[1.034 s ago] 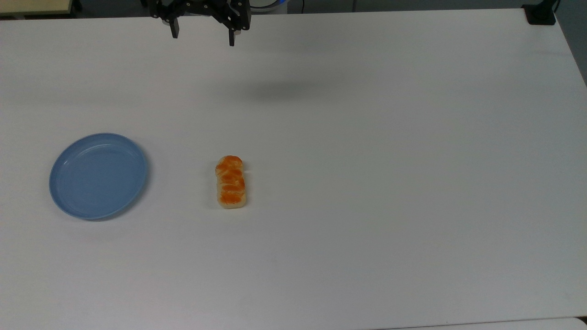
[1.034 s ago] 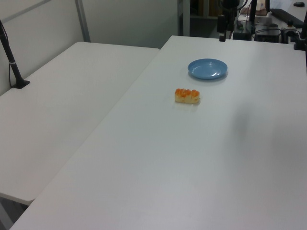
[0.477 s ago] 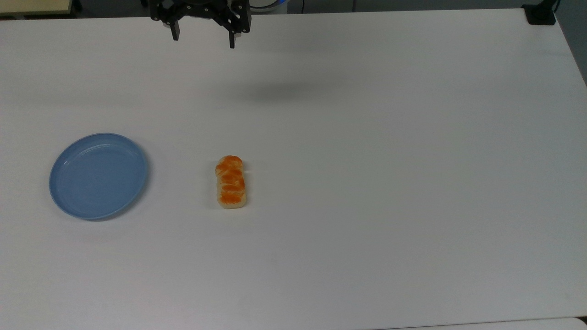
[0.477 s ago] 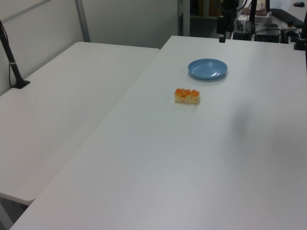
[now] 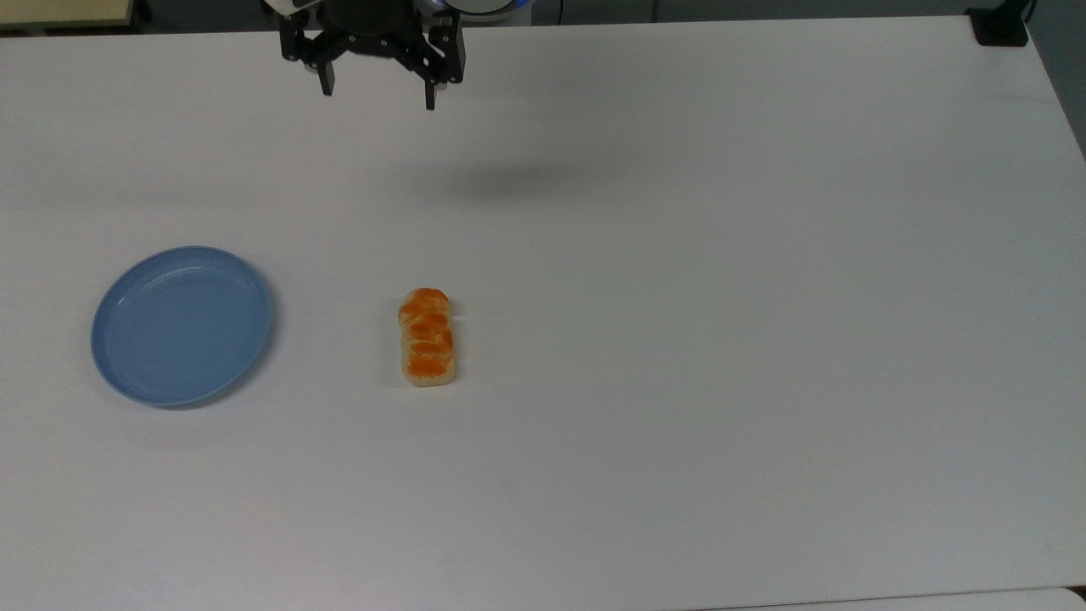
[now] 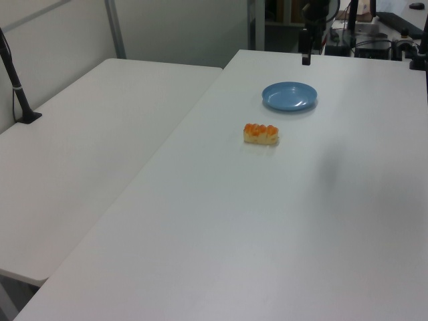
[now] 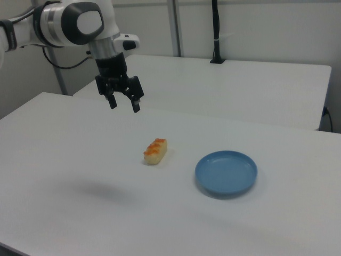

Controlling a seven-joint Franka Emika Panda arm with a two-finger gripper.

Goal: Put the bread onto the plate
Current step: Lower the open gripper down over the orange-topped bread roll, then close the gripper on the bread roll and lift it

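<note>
The bread, a small loaf with a glossy orange-brown lumpy top, lies on the white table near the middle; it also shows as the bread and the bread. The round light-blue plate sits to the top view's left of it, apart from it, also seen as the plate and the plate. My gripper hangs open and holds nothing, high above the table's far edge in the top view, well away from the bread. In the right view the gripper hovers above and left of the bread.
A second white table adjoins on the left view's left, with a black post on it. A black clamp sits at the top view's upper right corner. The gripper's shadow falls on the table.
The gripper has come down and toward the bread a little in the top view, still open. Bread and plate have not moved.
</note>
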